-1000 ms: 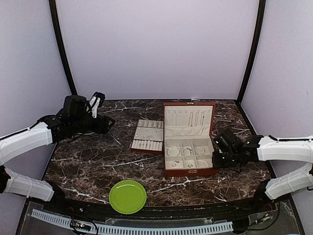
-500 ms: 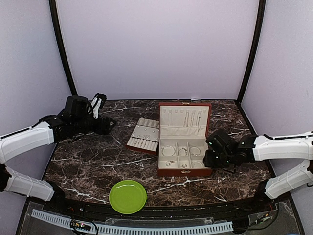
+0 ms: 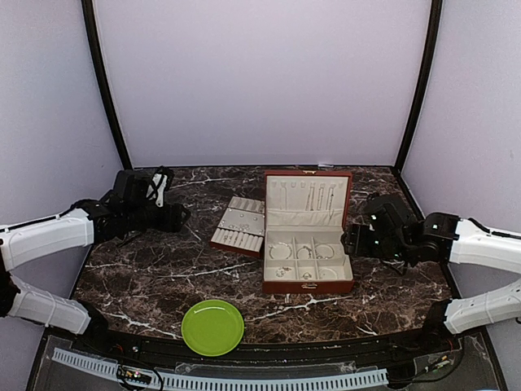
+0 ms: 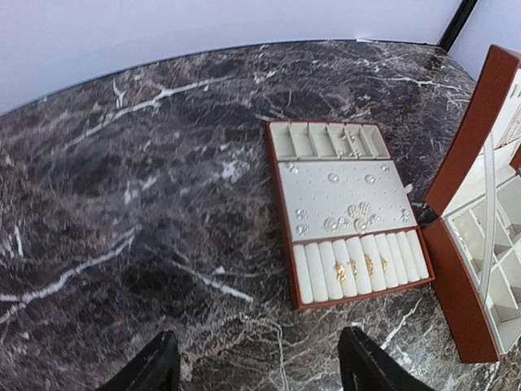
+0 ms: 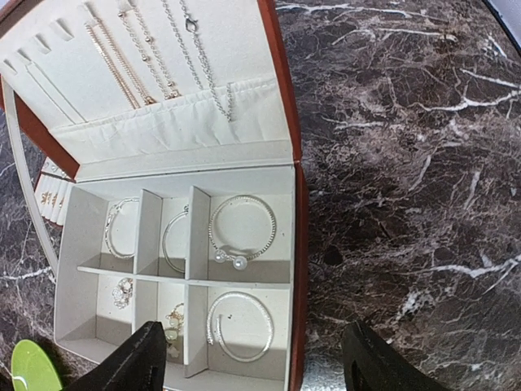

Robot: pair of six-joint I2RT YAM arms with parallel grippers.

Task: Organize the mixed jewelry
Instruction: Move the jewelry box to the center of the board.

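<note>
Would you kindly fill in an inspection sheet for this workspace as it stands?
Surface: dark marble table, veined white.
Job's things: bracelets in the compartments of the open box; chains hanging in its lid; studs and rings on the tray beside it.
Clutter: green plate near the front edge.
Grippers: left gripper open over the table; right gripper open beside the box.
Cables: thin wires at the near right corner.
Surroundings: plain pale walls, black corner posts.

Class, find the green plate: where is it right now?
In the top view the green plate lies at the near edge of the table, in front and slightly left of the open reddish-brown box.
</note>
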